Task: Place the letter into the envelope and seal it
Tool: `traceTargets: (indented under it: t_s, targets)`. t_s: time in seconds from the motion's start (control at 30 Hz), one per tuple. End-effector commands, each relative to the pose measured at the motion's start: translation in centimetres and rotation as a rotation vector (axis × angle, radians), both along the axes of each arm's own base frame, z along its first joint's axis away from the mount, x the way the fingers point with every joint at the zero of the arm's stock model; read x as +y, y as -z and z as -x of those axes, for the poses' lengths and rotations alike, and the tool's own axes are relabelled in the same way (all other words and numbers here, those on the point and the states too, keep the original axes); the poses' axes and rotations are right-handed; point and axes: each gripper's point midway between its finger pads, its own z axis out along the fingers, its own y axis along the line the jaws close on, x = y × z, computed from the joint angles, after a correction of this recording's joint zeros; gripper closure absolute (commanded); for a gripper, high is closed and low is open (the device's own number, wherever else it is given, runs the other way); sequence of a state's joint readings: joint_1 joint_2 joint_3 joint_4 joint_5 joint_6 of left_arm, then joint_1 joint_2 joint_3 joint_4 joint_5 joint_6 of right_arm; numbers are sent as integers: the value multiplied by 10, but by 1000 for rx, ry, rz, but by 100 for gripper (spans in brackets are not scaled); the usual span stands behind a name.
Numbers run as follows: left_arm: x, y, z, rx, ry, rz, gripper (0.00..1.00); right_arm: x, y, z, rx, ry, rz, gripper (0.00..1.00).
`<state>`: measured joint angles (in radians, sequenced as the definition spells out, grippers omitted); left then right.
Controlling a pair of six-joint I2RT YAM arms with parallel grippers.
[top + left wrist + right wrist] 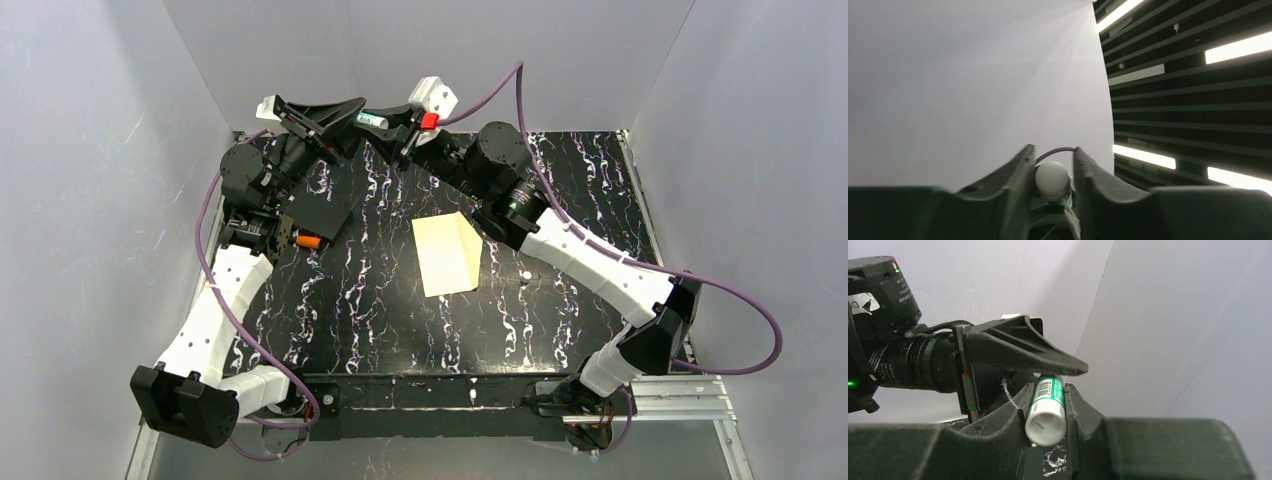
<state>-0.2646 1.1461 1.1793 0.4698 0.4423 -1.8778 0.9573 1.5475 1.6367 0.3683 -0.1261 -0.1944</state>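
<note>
Envelope [447, 255]: lies flat at the middle of the table [360, 310].
Glue stick [1047, 405]: raised above the table's far edge, spanning both grippers.
Right gripper [1048, 387]: clamped on the green-labelled tube.
Left gripper [1052, 151]: fingers are opening around the rounded white end.

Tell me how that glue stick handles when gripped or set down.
Likely rolls: the glue stick is a smooth round tube. Probably stiff and light, being small plastic. Glossy sides may slip in the right pincer.
</note>
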Motion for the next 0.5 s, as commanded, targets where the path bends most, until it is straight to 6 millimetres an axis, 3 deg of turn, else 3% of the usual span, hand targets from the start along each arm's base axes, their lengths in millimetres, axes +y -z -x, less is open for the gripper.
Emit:
traceTargets:
  t_s: [0.0, 0.1, 0.23, 0.27, 0.37, 0.4, 0.47]
  targets:
    - [0, -14, 22, -123, -8, -44, 48, -11, -26, -1, 28, 36, -58, 99]
    - [2, 4, 23, -170, -76, -171, 28, -23, -17, -11, 110, 113, -51, 99]
    - [3, 46, 27, -151, -101, -363, 17, -48, 8, -30, 286, 265, -39, 99]
    - [3, 55, 30, -161, -99, -412, 4, -56, 19, -37, 339, 321, -25, 99]
    - [13, 91, 36, -180, -138, -655, 2, -77, 70, -57, 536, 461, 55, 99]
    - [22, 122, 37, -115, -143, -790, 2, -83, 92, -60, 601, 502, 98, 99]
    - [50, 165, 38, -27, -215, -1018, 2, -97, 138, -62, 745, 588, 177, 99]
